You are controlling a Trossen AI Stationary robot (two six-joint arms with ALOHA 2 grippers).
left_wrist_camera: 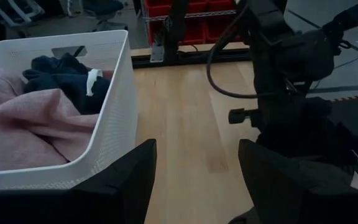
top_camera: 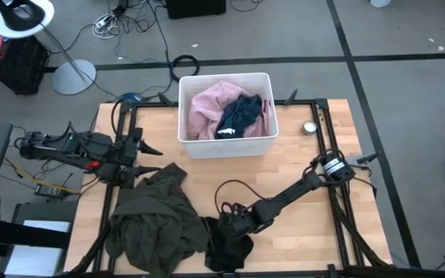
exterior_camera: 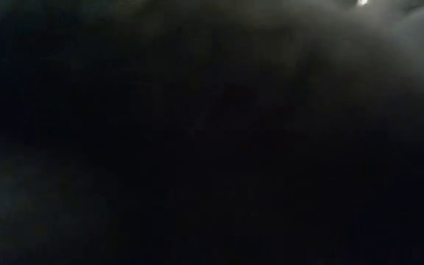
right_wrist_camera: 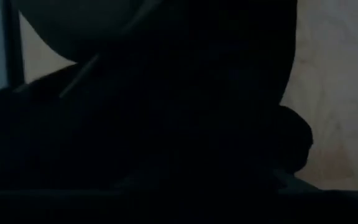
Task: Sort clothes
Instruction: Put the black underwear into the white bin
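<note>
- While two garments already lie in the white bin (top_camera: 263, 144) at the middle of the desk's far edge, the sorting looks, by my judgement, partly done, with at least two pieces left on the desk (top_camera: 300, 177).
- By the left edge the left pincer (top_camera: 150, 160) hangs high above the desk with its two fingers spread and nothing between them; its wrist view looks past them at the bin wall and bare wood.
- Just nearer the front from it lies the olive-green garment (top_camera: 149, 220), a large crumpled heap reaching to the front edge on the left side; it is not yet sorted.
- In the bin, the pink garment (top_camera: 207, 108) fills the left part and the dark teal-blue garment (top_camera: 240, 114) lies on its right, partly over it.
- Near the middle of the front edge lies a black garment (top_camera: 226, 245), touching the olive-green one.
- The right pincer (top_camera: 229, 224) is down at this black garment's upper part; whether its fingers are open or closed on the cloth I cannot tell, since its wrist view shows only dark fabric close up.
- The low view is blocked by something dark, so any further clothes there are hidden.
- A small round metal object (top_camera: 309, 127) sits right of the bin.
</note>
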